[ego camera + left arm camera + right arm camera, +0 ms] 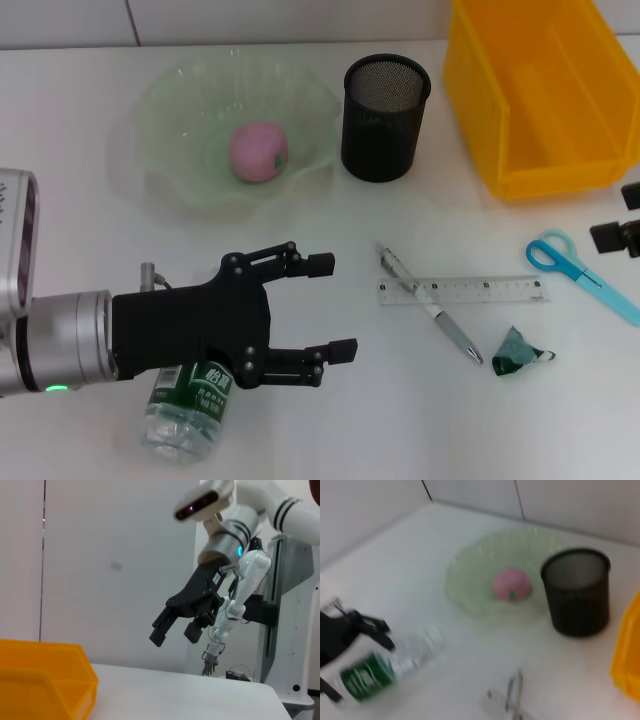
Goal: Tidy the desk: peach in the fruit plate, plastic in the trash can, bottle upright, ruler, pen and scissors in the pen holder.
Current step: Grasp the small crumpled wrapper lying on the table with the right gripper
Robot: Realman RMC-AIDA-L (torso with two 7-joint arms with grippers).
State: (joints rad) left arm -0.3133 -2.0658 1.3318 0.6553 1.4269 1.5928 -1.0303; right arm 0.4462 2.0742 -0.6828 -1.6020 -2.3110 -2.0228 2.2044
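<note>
Partly we lose the clear plastic bottle (190, 410), lying at seven o'clock on the white table (330, 420), beneath our left claw (330, 308), fingers apart above it. Our right claw (622, 230) is cut off at three o'clock; it is open. Peach (259, 152) sits in the ruffled glass plate (170, 100).

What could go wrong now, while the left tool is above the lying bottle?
1. The bottle lies on its side under the open left tool; being round, it may roll away when touched.
2. The pen lies across the ruler, so picking one could drag the other.
3. The right tool hangs near the scissors and might bump them when descending.
</note>
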